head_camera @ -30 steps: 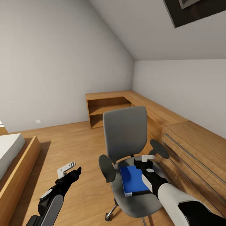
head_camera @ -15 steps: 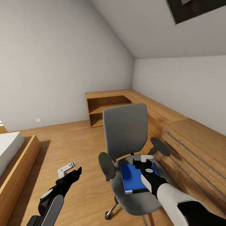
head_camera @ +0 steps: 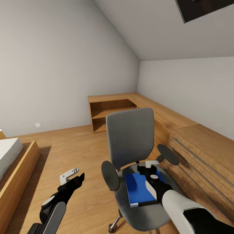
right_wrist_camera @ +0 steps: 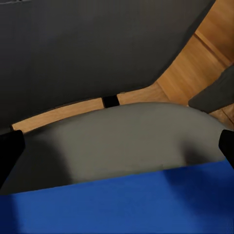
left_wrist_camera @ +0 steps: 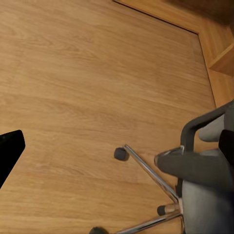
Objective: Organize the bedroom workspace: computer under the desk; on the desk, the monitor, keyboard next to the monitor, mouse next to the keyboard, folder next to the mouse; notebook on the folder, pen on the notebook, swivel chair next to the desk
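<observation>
A blue folder lies flat on the seat of the grey swivel chair, which stands on the wood floor with its back toward the far corner. My right gripper hovers open over the folder's far end, just in front of the chair's backrest. In the right wrist view the folder spans the near edge below the grey seat, with my two dark fingertips wide apart. My left gripper hangs open over bare floor beside the chair's left armrest.
A long wooden counter with an open shelf unit runs along the far and right walls. A drawer front stands close to the chair's right. A bed frame is at the left. The chair's wheeled base spreads over the floor.
The head view has drifted slightly, so the chair sits a touch lower and to the right. My right gripper stays over the folder's far end. The left arm has not moved.
</observation>
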Robot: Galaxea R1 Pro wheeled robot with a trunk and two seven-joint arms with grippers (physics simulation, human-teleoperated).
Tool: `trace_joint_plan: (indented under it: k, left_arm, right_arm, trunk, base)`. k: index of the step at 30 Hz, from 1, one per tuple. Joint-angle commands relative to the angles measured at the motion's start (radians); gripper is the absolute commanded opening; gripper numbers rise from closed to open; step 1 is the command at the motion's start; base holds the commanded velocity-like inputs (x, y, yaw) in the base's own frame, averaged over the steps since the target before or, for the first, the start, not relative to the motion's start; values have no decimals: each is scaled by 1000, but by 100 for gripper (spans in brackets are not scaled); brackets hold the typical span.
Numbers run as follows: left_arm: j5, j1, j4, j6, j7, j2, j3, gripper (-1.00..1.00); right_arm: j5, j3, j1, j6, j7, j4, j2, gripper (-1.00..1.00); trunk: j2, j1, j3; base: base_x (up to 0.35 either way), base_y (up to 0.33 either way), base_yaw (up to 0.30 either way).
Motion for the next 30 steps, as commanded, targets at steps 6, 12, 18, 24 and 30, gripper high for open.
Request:
trace_joint_plan:
  k: [6, 12, 18, 24, 30]
  left_arm:
    - [8, -1, -2, 1, 10, 1, -3, 100]
    - [8, -1, -2, 0, 12, 1, -2, 100]
    - [9, -1, -1, 0, 13, 1, -2, 100]
    - [6, -1, -1, 0, 14, 0, -3, 100]
    - [5, -1, -1, -1, 14, -1, -3, 100]
  right_arm:
    - [-7, 9, -1, -1, -5, 3, 0, 100]
    - [-7, 9, -1, 15, -7, 2, 0, 100]
    - [-8, 8, -1, 69, -8, -1, 0, 100]
    - [-8, 8, -1, 84, -9, -2, 0, 100]
    - [-8, 6, -1, 84, -10, -2, -2, 100]
  trunk:
    - [0, 0, -1]
    - [-35, 19, -17]
    - [-77, 42, -35]
    - [-119, 65, -54]
    - [-161, 88, -73]
  base:
    - [32, 0, 0]
    - [4, 0, 0]
    - [0, 0, 0]
    - [0, 0, 0]
    - [0, 0, 0]
